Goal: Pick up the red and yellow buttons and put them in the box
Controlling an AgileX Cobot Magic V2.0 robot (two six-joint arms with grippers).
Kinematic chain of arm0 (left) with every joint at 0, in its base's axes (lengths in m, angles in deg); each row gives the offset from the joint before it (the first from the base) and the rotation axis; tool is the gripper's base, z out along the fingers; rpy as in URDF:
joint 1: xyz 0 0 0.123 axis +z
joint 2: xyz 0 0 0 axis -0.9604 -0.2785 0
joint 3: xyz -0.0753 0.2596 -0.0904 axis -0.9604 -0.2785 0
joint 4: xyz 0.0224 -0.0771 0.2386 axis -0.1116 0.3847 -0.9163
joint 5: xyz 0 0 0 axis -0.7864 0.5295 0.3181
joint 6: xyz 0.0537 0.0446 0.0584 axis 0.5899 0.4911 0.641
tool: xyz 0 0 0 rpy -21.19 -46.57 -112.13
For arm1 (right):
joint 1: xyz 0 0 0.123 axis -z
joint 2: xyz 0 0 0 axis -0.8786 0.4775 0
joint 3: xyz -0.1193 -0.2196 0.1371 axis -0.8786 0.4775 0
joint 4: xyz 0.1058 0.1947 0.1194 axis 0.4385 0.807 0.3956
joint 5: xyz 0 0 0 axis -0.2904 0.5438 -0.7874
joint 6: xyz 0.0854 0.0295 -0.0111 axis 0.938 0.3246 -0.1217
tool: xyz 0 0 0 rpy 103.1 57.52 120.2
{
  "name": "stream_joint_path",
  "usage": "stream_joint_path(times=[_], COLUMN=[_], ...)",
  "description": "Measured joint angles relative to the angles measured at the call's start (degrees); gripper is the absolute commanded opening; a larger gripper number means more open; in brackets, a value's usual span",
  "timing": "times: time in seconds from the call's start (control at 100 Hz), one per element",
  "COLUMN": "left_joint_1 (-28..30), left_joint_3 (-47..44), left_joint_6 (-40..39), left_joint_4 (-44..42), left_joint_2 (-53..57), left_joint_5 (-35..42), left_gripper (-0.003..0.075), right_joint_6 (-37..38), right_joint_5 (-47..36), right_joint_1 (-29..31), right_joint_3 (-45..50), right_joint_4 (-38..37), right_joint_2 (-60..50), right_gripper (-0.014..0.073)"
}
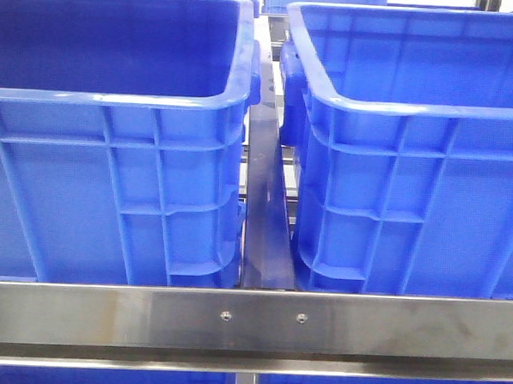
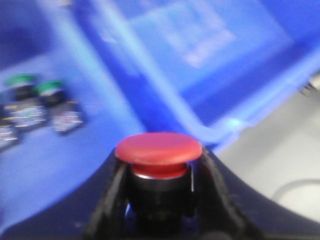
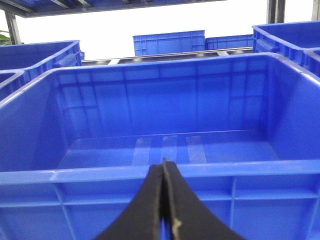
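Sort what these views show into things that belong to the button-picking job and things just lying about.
Belongs to the job:
- red button, clamped in the left gripper
- blue box in front of the shut, empty right gripper

Just there:
- green-capped buttons in a bin, blurred
- steel rail

Neither arm shows in the front view. In the left wrist view, the left gripper [image 2: 160,185] fills the lower middle of the frame, its two black fingers [image 2: 107,200] spread in a V and clamped on either side of a red button [image 2: 159,149]; the picture is blurred, so exact pad contact is hard to judge. In the right wrist view, the right gripper [image 3: 164,200] sits at bottom centre, its dark fingers [image 3: 147,205] pressed together with nothing between them.
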Motion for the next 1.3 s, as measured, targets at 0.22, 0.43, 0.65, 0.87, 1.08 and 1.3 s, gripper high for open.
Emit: stream_joint_path(times=[0.22, 0.43, 0.65, 0.87, 1.08, 1.3], left_joint_1=[-2.4, -2.4, -2.4, -2.4, -2.4, -2.4], left_joint_3=[0.0, 0.0, 0.0, 0.0, 0.0, 0.0], left_joint_6=[0.0, 0.0, 0.0, 0.0, 0.0, 0.0], left_joint_4=[0.22, 0.22, 0.22, 0.22, 0.22, 0.22], left_joint_2=[0.0, 0.0, 0.0, 0.0, 0.0, 0.0], left_joint_5=[0.48, 0.73, 0.8, 1.79, 2.12, 2.12], left_gripper=[-0.0019, -0.0019, -0.0019, -0.0019, -0.0019, -0.0019], right_joint_6=[0.15, 4.18, 6.18, 7.44, 7.69, -3.29], right_joint_5=[-2.23, -6.36, -5.43, 9.93, 27.04, 31.59], right_joint_1=[0.0, 0.0, 0.0, 0.0, -0.95, -6.48], right_joint_3=[0.0, 0.0, -2.89, -12.35, -22.25, -24.06], right_joint_4=[0.0, 0.0, 0.0, 1.03, 12.54, 33.61], right_joint_2=[0.0, 0.0, 0.0, 0.0, 2.27, 11.28], right_gripper=[-0.0056, 0.0262, 0.0549, 0.0549, 0.0549, 0.0549])
